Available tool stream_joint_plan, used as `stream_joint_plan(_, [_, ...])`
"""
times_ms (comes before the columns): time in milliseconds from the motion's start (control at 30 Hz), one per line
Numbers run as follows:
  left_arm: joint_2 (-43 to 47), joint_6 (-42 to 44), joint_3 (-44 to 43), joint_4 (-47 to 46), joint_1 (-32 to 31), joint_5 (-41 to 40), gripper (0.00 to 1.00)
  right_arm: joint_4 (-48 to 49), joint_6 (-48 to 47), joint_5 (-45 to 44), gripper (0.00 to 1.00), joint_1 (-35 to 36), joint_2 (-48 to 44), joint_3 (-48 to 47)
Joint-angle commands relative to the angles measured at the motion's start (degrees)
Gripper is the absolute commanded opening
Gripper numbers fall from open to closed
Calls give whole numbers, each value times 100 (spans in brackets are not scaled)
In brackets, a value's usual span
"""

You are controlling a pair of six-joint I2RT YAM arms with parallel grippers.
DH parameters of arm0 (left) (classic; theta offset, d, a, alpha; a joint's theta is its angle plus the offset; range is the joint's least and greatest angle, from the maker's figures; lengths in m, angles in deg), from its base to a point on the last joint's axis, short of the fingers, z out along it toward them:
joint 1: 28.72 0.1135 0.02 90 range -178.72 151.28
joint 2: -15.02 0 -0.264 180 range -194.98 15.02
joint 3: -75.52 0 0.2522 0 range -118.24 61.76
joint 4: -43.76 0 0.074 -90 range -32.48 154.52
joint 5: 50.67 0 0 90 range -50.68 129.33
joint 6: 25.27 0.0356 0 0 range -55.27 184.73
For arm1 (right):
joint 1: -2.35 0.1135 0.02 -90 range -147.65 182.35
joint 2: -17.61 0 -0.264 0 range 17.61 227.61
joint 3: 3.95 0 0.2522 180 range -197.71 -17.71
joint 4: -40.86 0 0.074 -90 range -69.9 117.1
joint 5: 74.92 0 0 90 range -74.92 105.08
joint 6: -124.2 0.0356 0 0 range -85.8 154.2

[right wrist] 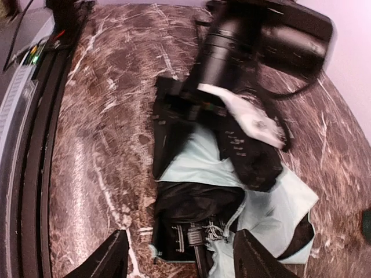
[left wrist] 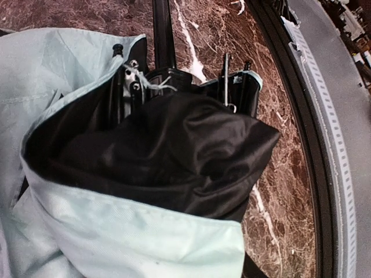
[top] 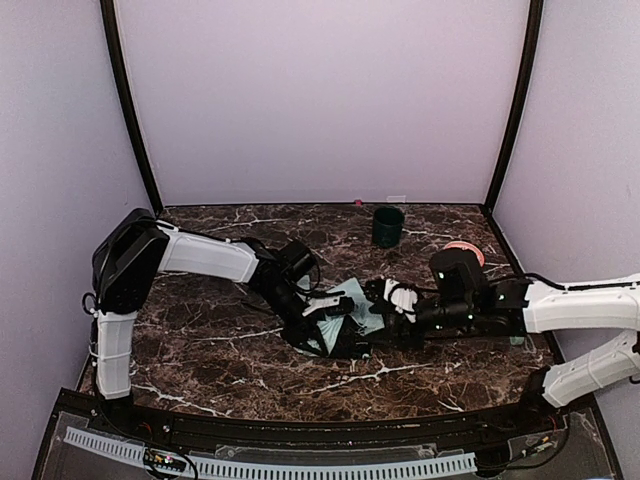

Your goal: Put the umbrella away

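Half-folded mint-and-black umbrella [top: 365,318] sits mid-way across the table [top: 225,350] between your hands: right hand [right wrist: 181,255] at its 3 o'clock gapes empty, while left hand [top: 330,306] at 9 o'clock is buried in fabric, grip unclear, so loose canopy may slip or snag.

Entries I cannot read in full: umbrella [left wrist: 133,231], my left gripper [top: 335,305].
Fabric fills my left wrist view and covers that gripper's fingers, so its grip is unreadable. The canopy runs off the left and bottom edges, the shaft [left wrist: 164,35] off the top. My left arm [right wrist: 249,46] is blurred in the right wrist view. My right fingers [right wrist: 110,260] are cut by the bottom edge. Pink object [top: 468,248]: half behind my right arm [top: 580,305]. Pink speck [top: 357,202]: too small to name.
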Motion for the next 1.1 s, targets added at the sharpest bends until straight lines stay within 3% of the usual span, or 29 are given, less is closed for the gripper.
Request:
stream_joint_plan(0, [-512, -417, -47, 1466, 176, 537, 17, 1587, -1405, -1325, 66, 892, 42, 595])
stream_joint_plan(100, [-654, -399, -209, 1670, 195, 573, 13, 1885, -2069, -1910, 71, 1344, 547, 491])
stream_joint_plan(233, [-747, -395, -348, 1847, 196, 501, 13, 1806, -2638, -2436, 86, 1563, 1315, 88])
stream_joint_plan(367, [-747, -333, -330, 1878, 209, 437, 14, 1807, -2761, -2807, 86, 1560, 1628, 0])
stream_joint_plan(800, [-743, -48, -409, 2026, 213, 629, 15, 2248, -3012, -2411, 87, 1212, 2674, -63])
stream_joint_plan(900, [-743, 0, -414, 2051, 213, 662, 15, 2043, -2890, -2272, 77, 1140, 2812, -199])
stream_joint_plan(967, [-739, 49, -460, 2067, 213, 716, 16, 1881, -2760, -2206, 57, 1105, 2842, -270])
stream_joint_plan(1000, [-726, 75, -482, 2069, 221, 752, 18, 1830, -2717, -2196, 42, 1091, 2833, -274])
stream_joint_plan(1067, [-629, 35, -498, 1956, 246, 742, 24, 1774, -2659, -2160, 29, 1060, 2766, -221])
